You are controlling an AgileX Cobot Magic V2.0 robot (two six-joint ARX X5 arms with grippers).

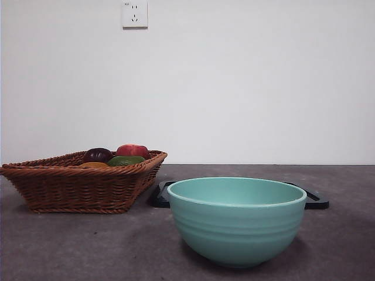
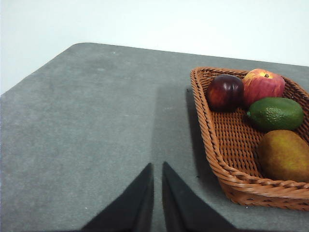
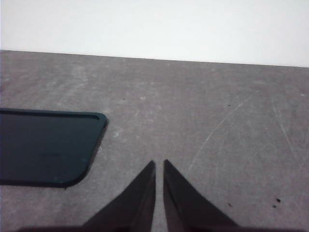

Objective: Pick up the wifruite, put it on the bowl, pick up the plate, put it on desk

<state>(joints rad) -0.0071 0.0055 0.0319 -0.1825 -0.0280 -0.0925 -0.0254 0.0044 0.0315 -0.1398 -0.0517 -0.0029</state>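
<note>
Empty bowl (image 1: 237,219) in foreground; brownish fruit (image 2: 285,154) in basket (image 2: 227,145); both pincers, left (image 2: 157,166) and right (image 3: 159,163), closed, idle. Nothing done.

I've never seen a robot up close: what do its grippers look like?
Only the tips show. The left gripper and the right gripper each have two plain matte black jaws, wedge-shaped and tapering to points. No cables, markings or arm bodies are visible.

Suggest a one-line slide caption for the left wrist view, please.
Left gripper, shut, hovers over the desk beside the wicker basket holding the wifruite.
</note>
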